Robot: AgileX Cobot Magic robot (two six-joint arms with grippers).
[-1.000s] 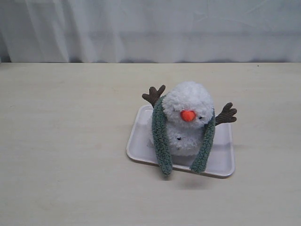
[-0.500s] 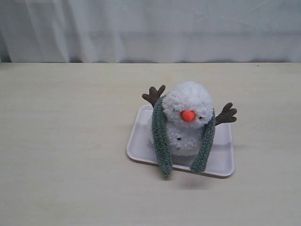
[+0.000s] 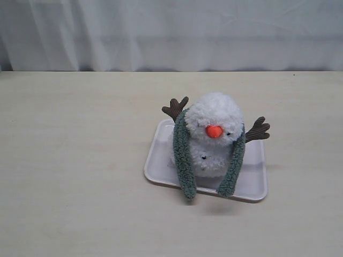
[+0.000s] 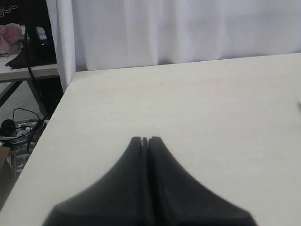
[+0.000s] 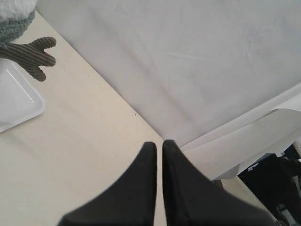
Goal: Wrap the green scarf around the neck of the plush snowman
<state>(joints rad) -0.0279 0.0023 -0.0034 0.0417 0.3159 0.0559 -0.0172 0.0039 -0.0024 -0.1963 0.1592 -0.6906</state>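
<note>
- We see the pale wooden tabletop (image 3: 75, 160) carrying everything. It looks smooth, so in our judgement a sideways pull on the load could slide it across the surface.
- The shallow white rectangular tray (image 3: 254, 182) sits right of the middle of the tabletop. It looks light, and we think a tug on the toy could drag or tip it.
- The fluffy white two-ball plush snowman (image 3: 214, 115), with an orange nose and brown twig arms, stands on the tray and faces the exterior camera. Being soft and top-heavy, it could topple if a gripper pushes its head.
- The long fuzzy grey-green fleece scarf (image 3: 184, 155) lies around the back of the snowman's neck. Both ends hang down the front, one on each side of the body, uncrossed, and reach the tray's front rim. We judge this only a drape: an uneven pull on one end could draw the whole strip off the neck.
- The black left gripper (image 4: 145, 140) is closed on nothing, its jaws pressed together, above bare tabletop near the left edge and well apart from the tray.
- The black right gripper (image 5: 159, 146) is likewise closed and empty, over the tabletop's far right side, with one twig arm and a tray corner at the border of its view.
- Neither arm shows in the exterior view.
</note>
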